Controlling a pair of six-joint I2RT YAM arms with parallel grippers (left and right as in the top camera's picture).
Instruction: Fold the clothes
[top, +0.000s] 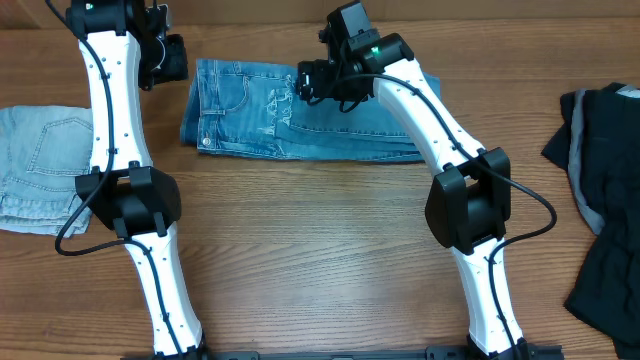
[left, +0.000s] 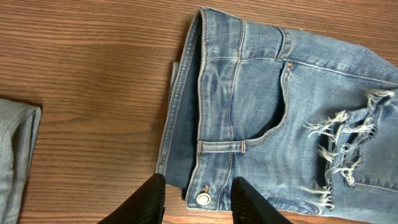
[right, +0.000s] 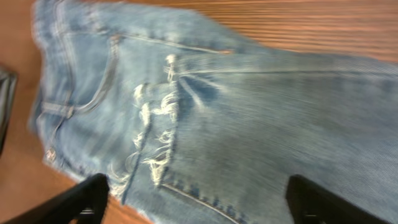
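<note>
While folded flat, jeans (top: 245, 118) look frayed.

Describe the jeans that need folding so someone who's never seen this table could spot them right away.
On the wooden table, look at the middle of the far side. The medium-blue jeans lie there, with frayed white rips. The jeans at the left edge are paler, and the garment at the right is black.
</note>
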